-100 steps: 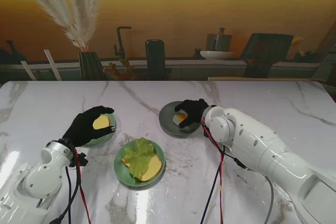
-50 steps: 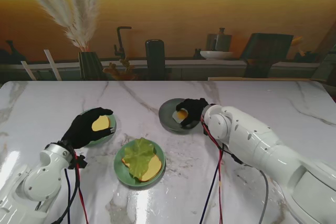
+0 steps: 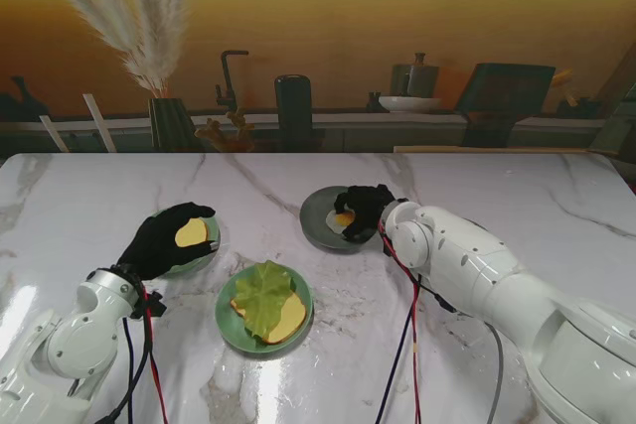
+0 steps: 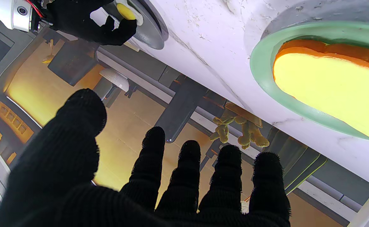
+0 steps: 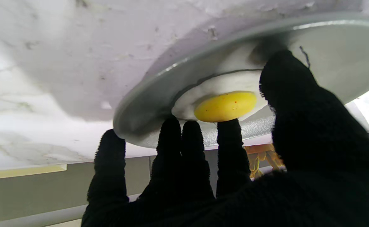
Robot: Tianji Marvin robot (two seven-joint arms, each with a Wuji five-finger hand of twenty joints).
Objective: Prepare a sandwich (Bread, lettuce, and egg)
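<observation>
The white marble table (image 3: 477, 186) carries three plates. In the lower centre of the stand view, a pale green round plate (image 3: 230, 320) holds a slice of yellow bread with a brown crust (image 3: 289, 320), and a green lettuce leaf (image 3: 263, 292) lies on top of it. At centre frame, a grey round plate (image 3: 316, 215) holds the fried egg with a yellow yolk (image 3: 344, 217). At left of centre, a second pale green plate (image 4: 260, 72) holds a second yellow bread slice (image 3: 191, 233).

The right hand in its black glove (image 3: 365, 210) is on the egg. The right wrist view shows the thumb on one side of the egg and the fingers (image 5: 231, 142) at the opposite edge by the plate rim. The grip appears to be closing; the egg is still on the plate.

The left hand, also black-gloved (image 3: 159, 240), hovers at the second bread slice with its fingers spread and holds nothing.

Step in hand, as judged: picking up the egg. The next move calls for a secure pinch, a clean lift, then transfer toward lower centre and release onto the lettuce. The top bread slice follows.
</observation>
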